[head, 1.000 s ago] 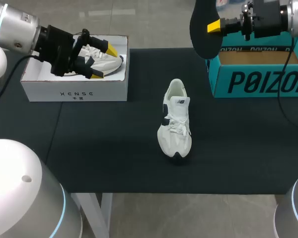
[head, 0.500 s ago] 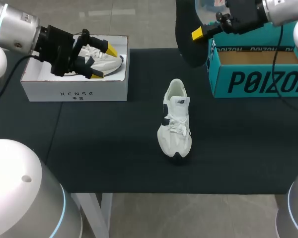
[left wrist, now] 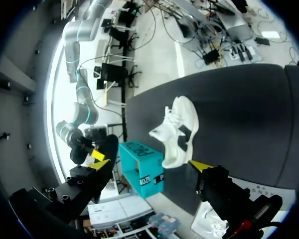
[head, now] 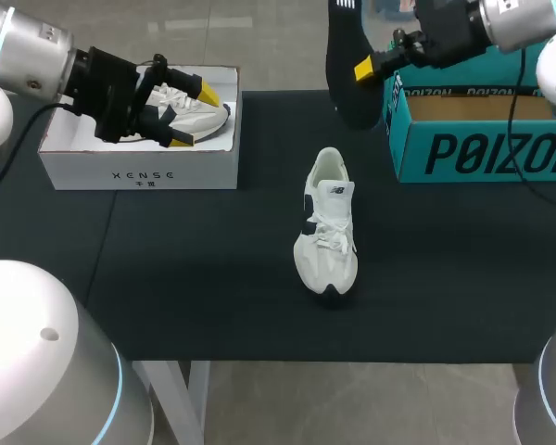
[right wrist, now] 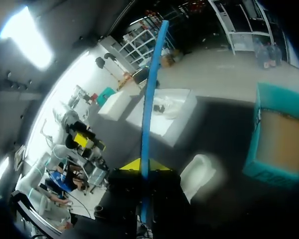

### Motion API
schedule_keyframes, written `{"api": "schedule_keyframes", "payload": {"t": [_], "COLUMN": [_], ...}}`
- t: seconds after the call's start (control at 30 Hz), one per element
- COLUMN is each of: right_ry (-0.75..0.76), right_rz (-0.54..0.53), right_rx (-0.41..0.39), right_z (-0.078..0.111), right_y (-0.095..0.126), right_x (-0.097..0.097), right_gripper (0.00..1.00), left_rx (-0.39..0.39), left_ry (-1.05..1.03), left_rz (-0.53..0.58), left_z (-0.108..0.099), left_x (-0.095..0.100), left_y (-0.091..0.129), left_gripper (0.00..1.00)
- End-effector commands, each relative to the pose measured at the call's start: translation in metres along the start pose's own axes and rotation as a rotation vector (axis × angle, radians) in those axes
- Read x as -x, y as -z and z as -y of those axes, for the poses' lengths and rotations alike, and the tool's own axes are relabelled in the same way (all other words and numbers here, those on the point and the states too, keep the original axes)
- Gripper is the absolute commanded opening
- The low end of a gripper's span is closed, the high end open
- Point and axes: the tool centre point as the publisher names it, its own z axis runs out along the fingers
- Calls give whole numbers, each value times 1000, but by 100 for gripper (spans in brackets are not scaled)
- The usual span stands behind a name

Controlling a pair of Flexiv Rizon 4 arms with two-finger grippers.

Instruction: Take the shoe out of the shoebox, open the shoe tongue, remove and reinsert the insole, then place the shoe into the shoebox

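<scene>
A: Where's the insole?
B: Clenched in my right gripper, lifted clear of the bench, just beside the teal box. The jaws pinch it flat from both faces.
A: And the shoe?
B: On the bench, well below those jaws and back toward my side. Its long axis runs near-to-far: toe toward me, heel opening toward the far edge, the end nearer the right jaws. My guess is the insole has to tip down and go in heel-side.
A: Which arm is nearer?
B: The right one, easily. My left gripper hangs over the white shoebox, jaws released, tips spread above the second shoe lying inside. I can't tell if a tip touches it.
A: Anything the wrist views add?
B: The right wrist view shows the insole edge-on, a thin blue line running straight out ahead of the jaws, with the shoe beside and under them. The head view hides that blue face and shows only dark. The left wrist view catches the shoe side-on, well ahead of its own jaws, with the tongue and laces up.
A: Which box does it go back in?
B: I can't say from here.
</scene>
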Motion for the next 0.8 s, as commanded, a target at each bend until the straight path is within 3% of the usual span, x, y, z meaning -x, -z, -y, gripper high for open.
{"api": "schedule_keyframes", "payload": {"t": [0.03,0.37,0.47,0.8], "right_ry": [-9,-39,-52,-52], "right_rz": [-11,-7,44,44], "right_rx": [108,233,232,232], "right_z": [11,14,16,16], "right_y": [-29,-45,-50,-50], "right_x": [9,27,35,35], "right_gripper": [0,0,0,0], "left_rx": [3,3,3,3], "left_ry": [0,0,0,0], "left_rz": [-2,-2,-2,-2], "left_z": [1,1,1,1], "left_x": [0,0,0,0], "left_y": [0,0,0,0], "left_gripper": [100,100,100,100]}}
